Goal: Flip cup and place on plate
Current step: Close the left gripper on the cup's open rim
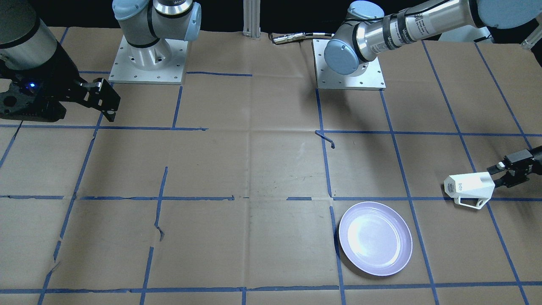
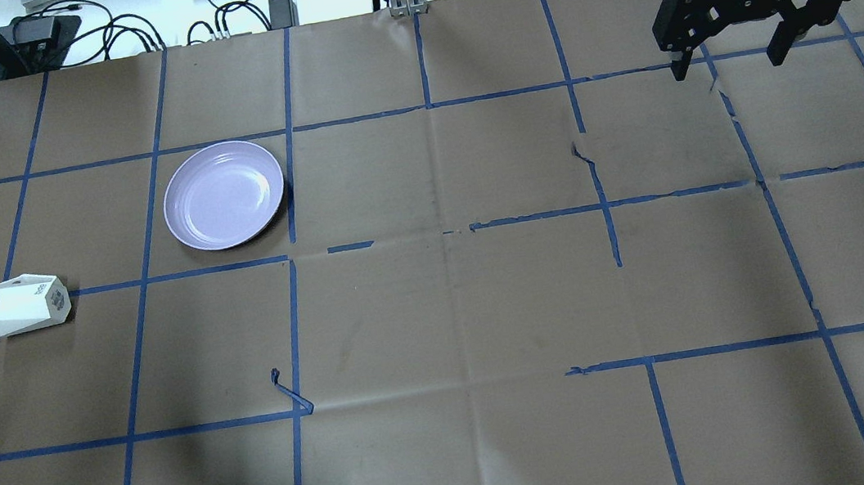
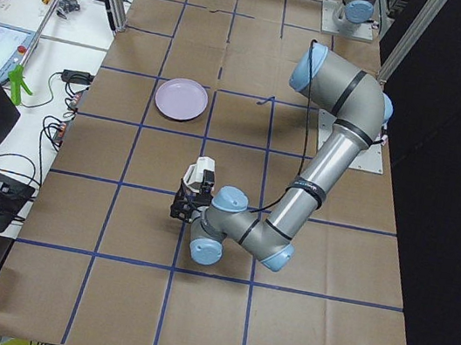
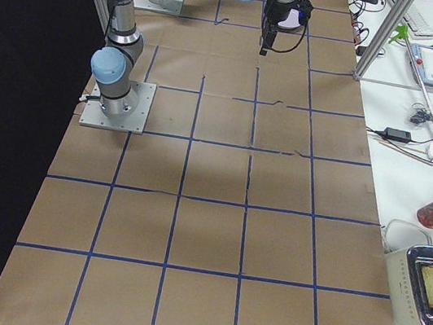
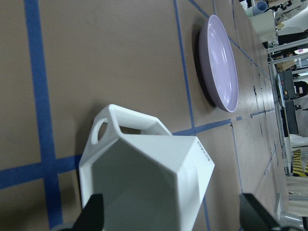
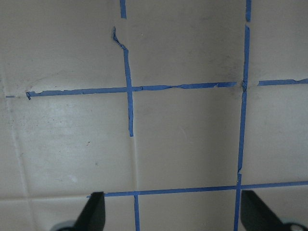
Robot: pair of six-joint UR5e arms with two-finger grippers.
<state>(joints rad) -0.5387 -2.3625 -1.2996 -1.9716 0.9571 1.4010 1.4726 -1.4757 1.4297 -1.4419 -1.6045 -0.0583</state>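
The white faceted cup (image 1: 468, 189) lies on its side near the table's left end, narrow base pointing away from my left gripper (image 1: 499, 174) and handle on the operators' side. In the left wrist view the cup (image 5: 144, 178) sits between the two spread fingers, with a gap showing at the right finger. The left gripper is open around the cup's rim end. The lavender plate (image 1: 374, 238) is bare, a short way from the cup toward the table's middle and operators' side; it also shows in the overhead view (image 2: 223, 195). My right gripper (image 2: 731, 61) is open, empty and far off.
The table is covered in brown paper with a grid of blue tape (image 2: 443, 233). Both arm bases (image 1: 146, 63) stand at the robot's edge. Cables and chargers (image 2: 126, 33) lie beyond the far edge.
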